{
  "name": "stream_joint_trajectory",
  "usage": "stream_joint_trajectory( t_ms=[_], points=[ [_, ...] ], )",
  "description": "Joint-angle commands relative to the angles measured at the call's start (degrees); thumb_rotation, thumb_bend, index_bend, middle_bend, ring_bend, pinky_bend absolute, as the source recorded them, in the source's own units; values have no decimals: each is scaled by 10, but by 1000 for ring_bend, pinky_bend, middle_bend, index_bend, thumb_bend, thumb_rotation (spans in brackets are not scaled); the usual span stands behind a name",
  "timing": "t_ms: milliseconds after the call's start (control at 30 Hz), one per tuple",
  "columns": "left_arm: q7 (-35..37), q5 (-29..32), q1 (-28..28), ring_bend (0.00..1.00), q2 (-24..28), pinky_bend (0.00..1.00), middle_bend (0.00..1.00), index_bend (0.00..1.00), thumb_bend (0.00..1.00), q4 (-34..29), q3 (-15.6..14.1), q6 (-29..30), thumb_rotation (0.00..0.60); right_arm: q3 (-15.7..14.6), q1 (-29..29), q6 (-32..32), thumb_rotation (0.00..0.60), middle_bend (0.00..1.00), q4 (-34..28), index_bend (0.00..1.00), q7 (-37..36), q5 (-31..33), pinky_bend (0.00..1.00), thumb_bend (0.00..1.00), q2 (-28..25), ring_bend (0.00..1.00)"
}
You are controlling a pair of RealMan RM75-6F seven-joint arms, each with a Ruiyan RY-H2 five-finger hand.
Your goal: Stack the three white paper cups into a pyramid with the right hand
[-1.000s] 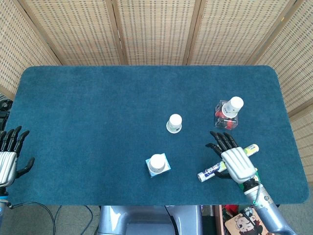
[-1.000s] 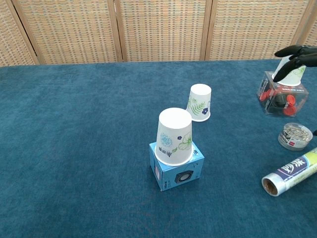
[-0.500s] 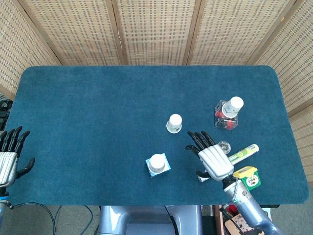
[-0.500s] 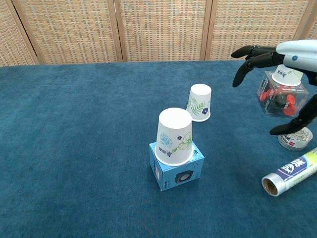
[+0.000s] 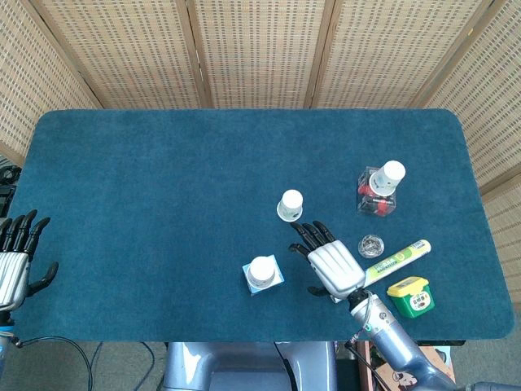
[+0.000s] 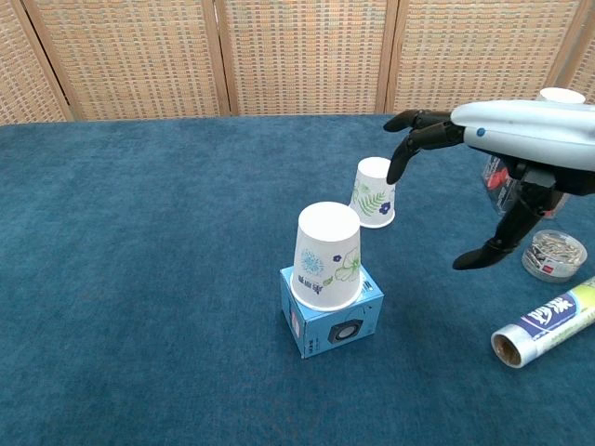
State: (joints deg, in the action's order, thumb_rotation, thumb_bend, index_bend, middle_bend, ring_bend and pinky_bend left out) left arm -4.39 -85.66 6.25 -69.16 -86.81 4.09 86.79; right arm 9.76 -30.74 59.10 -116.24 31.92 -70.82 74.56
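Right hand (image 5: 332, 266) (image 6: 507, 139) hovering above the bench (image 5: 163, 187) (image 6: 139, 279), fingers (image 6: 414, 139) spread and holding nothing, tips reaching toward the upside-down white paper cup with green leaves (image 5: 291, 204) (image 6: 375, 192) and overlapping its edge in the chest view. That cup standing directly on the blue cloth, near the middle of the bench and a little toward the right edge. Second inverted white paper cup with blue flower print (image 5: 262, 270) (image 6: 326, 255) perched on a small blue box (image 5: 273, 281) (image 6: 333, 314), nearer the front edge, just left of the hand. Third white paper cup (image 5: 392, 173) (image 6: 559, 96) set upside down on a clear plastic box of red items (image 5: 374, 198) (image 6: 495, 177) toward the right edge, largely hidden behind the forearm in the chest view. Between that box and the front right corner: a small round clear tin (image 5: 371, 243) (image 6: 555, 255), a rolled tube with a green and white label (image 5: 395, 260) (image 6: 548, 322) lying at a slant, partly under the wrist in the head view, and a yellow and green object (image 5: 411, 296) close to the front edge. Left hand (image 5: 18, 257) off the front left corner, fingers extended and apart, gripping nothing. Woven screen panels (image 5: 260, 49) (image 6: 297, 51) behind the far edge.
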Motion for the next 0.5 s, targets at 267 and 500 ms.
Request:
stream_joint_trajectory(
  t_ms=[267, 500],
  points=[
    [3, 4, 3, 0, -1, 0, 0, 81, 354, 3, 0, -7, 600, 13, -39, -9, 600, 0, 5, 308, 26, 47, 0, 132, 39, 0],
    [7, 4, 3, 0, 0, 0, 0, 81, 354, 3, -1, -9, 600, 20, -65, -13, 600, 0, 19, 308, 37, 84, 0, 131, 66, 0]
  ],
)
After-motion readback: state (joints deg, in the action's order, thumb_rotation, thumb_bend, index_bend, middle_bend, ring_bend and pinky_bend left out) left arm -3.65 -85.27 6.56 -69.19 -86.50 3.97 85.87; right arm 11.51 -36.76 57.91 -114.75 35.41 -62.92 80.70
